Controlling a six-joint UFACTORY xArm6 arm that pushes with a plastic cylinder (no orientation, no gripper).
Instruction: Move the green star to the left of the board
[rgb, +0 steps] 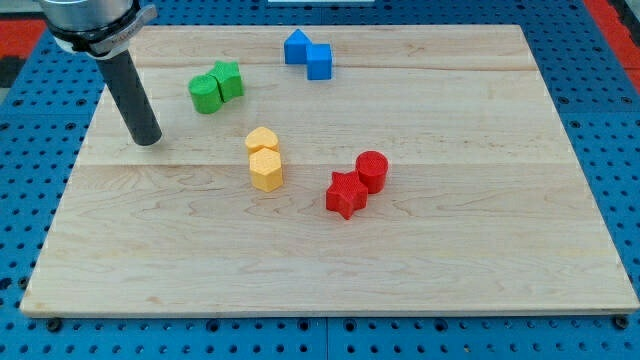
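The green star (229, 79) sits near the view's top left of the wooden board (420, 260), touching a green cylinder (205, 94) on its left. My tip (147, 140) rests on the board, to the left of and below the green pair, apart from both.
A blue triangular block (296, 47) and a blue cube (319, 62) touch at the top centre. A yellow rounded block (261, 140) and a yellow hexagon (265, 169) sit mid-board. A red star (346, 193) and a red cylinder (372, 170) touch right of centre.
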